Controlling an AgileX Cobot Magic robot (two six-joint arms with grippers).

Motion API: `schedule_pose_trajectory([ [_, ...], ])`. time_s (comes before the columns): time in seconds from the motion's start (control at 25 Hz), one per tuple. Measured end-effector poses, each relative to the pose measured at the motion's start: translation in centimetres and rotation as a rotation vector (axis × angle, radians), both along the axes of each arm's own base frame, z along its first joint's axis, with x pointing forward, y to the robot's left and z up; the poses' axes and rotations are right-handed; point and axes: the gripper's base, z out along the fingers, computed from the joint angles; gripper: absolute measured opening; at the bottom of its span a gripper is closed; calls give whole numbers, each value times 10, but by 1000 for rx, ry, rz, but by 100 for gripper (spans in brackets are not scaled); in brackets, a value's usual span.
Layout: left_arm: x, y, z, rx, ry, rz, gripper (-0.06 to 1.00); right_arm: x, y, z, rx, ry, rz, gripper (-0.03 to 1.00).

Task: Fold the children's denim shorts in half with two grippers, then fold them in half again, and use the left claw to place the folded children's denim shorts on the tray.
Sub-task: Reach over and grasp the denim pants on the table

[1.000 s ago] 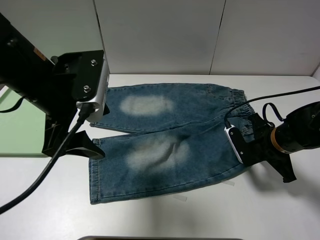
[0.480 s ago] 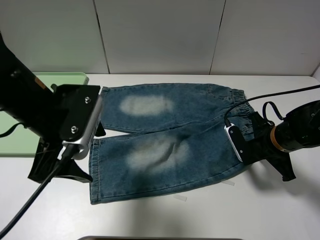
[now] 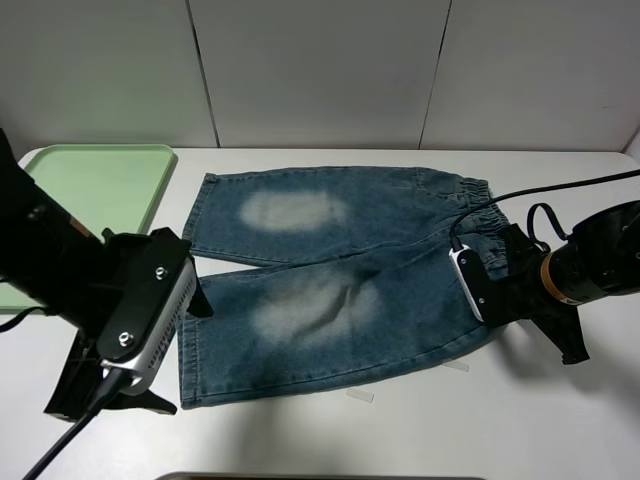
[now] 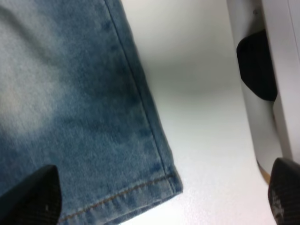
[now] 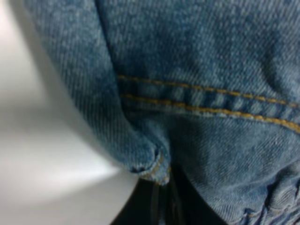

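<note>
The children's denim shorts (image 3: 330, 280) lie flat on the white table, waistband to the right and legs to the left. My left gripper (image 3: 175, 355) is open at the hem of the near leg. In the left wrist view its fingertips (image 4: 33, 197) straddle the hem corner (image 4: 159, 187), one over denim and one over bare table. My right gripper (image 3: 480, 285) is at the near corner of the waistband. In the right wrist view denim (image 5: 187, 93) fills most of the frame, with a dark finger (image 5: 157, 211) under the pinched edge. The green tray (image 3: 90, 180) sits at the back left.
Two small strips of clear tape (image 3: 360, 397) lie on the table in front of the shorts. The right arm's black cable (image 3: 560, 190) loops over the table at the right. A dark edge (image 3: 320, 477) shows at the bottom of the high view.
My left arm has swung from the far leg toward the front left, uncovering the tray, and now sits at the near leg's hem. The right arm and the shorts have not moved.
</note>
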Motion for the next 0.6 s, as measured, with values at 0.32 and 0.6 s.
schedule_pose_trajectory([
  [0.32,-9,11,-19,35,-47,3,87,0,0,0,5,1,-21,-3],
  [0.6,-27,-11,-21,4,-50,-81,87,0,0,0,10,2,-30,-3],
])
